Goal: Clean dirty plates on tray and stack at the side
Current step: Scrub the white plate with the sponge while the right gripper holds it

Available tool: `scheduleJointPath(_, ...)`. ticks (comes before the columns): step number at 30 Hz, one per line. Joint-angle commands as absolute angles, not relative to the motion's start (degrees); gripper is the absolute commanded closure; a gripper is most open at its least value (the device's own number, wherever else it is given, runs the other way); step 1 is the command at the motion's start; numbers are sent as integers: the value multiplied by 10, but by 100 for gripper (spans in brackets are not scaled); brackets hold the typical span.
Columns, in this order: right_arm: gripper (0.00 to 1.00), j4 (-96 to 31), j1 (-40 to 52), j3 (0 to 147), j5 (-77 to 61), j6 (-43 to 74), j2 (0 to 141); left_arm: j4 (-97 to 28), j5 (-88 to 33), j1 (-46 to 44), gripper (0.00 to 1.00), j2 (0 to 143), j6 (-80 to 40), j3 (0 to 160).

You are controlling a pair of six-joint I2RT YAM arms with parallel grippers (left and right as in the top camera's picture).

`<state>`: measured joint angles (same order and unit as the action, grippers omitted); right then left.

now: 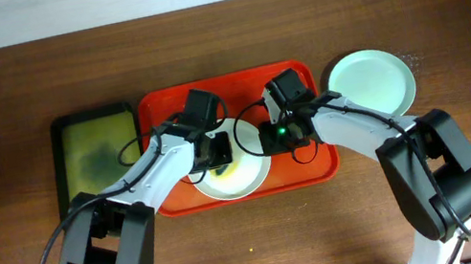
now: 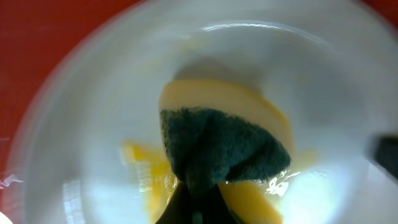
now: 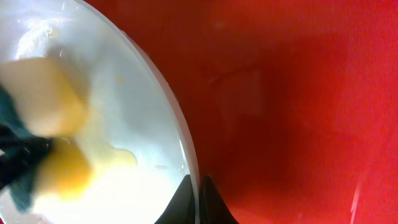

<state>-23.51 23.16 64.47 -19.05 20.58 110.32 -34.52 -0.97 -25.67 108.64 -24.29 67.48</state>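
- Scrubbing is underway: left pincer [image 2: 194, 208] is pressing its pinched yellow-and-dark-green sponge [image 2: 217, 149] onto the smeared cream white round plate [image 1: 242, 179].
- Right pincer [image 3: 194, 196] is pinching that plate's rim, lower centre of the glossy red-orange rectangular tray [image 1: 315, 163].
- Yellow smears are showing; next is probably wiping, then stacking on the pale mint green plate [image 1: 370, 84], upper right.

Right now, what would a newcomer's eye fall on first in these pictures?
The glossy red tray at mid-table grabs the eye, with both arms bent over the white plate lying on it. On that plate the left jaws hold a yellow-and-green sponge amid yellow smears, while the right jaws pinch its rim. A mint green plate sits on the table just right of the tray.
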Motion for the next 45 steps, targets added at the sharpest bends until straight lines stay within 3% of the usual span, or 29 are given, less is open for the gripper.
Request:
scheduleJointPath(1, 96, -238, 237, 635, -188, 199, 1114, -399, 222, -250, 100, 1102, -248, 666)
scheduleJointPath(4, 96, -237, 237, 635, -188, 199, 1114, -432, 297, -250, 100, 1098, -248, 677)
scheduleJointPath(6, 96, -237, 237, 635, -189, 200, 1114, -461, 282, -251, 100, 1084, -248, 711)
scheduleJointPath(9, 96, -237, 237, 635, -189, 200, 1114, -465, 164, -250, 100, 1061, -248, 745)
scheduleJointPath(12, 96, -237, 237, 635, -189, 200, 1114, -429, -69, -250, 100, 1050, -248, 752)
scheduleJointPath(16, 96, -235, 236, 635, -188, 200, 1114, -426, -118, -265, 100, 1054, -248, 732)
scheduleJointPath(24, 96, -236, 236, 635, -189, 200, 1114, -356, -89, -283, 100, 1054, -248, 639)
scheduleJointPath(31, 96, -242, 236, 635, -188, 199, 1114, -387, 205, -283, 100, 1053, -248, 620)
scheduleJointPath(34, 96, -242, 236, 635, -182, 199, 1114, -422, 269, -282, 100, 1040, -248, 647)
scheduleJointPath(42, 96, -248, 236, 635, -182, 200, 1114, -434, 279, -273, 100, 931, -273, 677)
scheduleJointPath(45, 96, -258, 236, 638, -199, 200, 1113, -436, 239, -224, 100, 858, -276, 677)
